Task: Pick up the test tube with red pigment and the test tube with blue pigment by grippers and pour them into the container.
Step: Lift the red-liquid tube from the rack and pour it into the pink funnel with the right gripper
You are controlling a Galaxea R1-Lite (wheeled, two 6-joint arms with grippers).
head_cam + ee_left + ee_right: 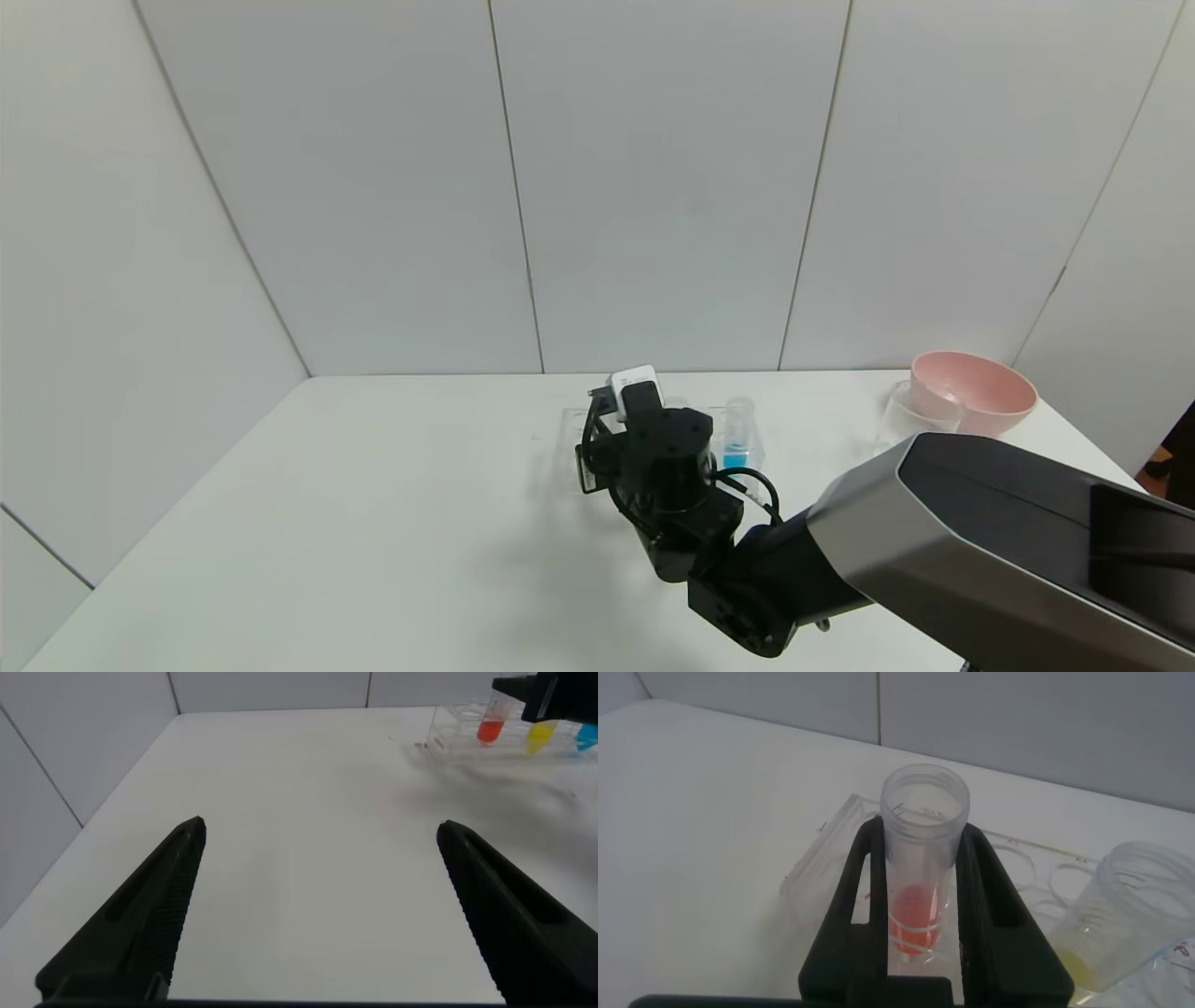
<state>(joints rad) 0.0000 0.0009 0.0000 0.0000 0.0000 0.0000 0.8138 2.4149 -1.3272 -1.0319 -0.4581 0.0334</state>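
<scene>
My right gripper [923, 833] is shut on the test tube with red pigment [920, 917], one finger on each side just below its open rim. The tube is upright at the clear rack [827, 849]; I cannot tell whether it is lifted. In the head view the right gripper [627, 399] hides this tube. The test tube with blue pigment [737, 437] stands in the rack to its right. The clear container [904, 417] stands at the far right of the table. My left gripper [320, 831] is open and empty over bare table, far from the rack [448, 742].
A tube with yellow liquid [1116, 919] stands in the rack beside the red one. A pink bowl [971, 392] sits just behind the container near the table's back right corner. Grey walls close off the back and the sides.
</scene>
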